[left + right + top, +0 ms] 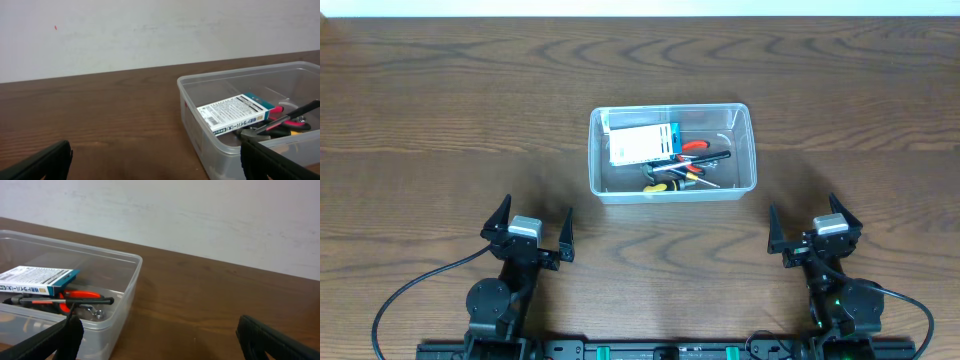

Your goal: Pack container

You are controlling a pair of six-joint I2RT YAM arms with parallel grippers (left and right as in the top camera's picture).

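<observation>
Dark wood table, clear container holding blue-white box, hand tools

Looks like a robotics lab: wood-grain table, plain white wall behind.

Open counter surrounded the container on every side. Inside, a blue-and-white box and hand tools filled the left and middle; only its right end lay free.

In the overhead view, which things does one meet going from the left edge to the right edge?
left gripper → container, holding the blue-and-white box at left and hand tools mostly further right → right gripper
</observation>
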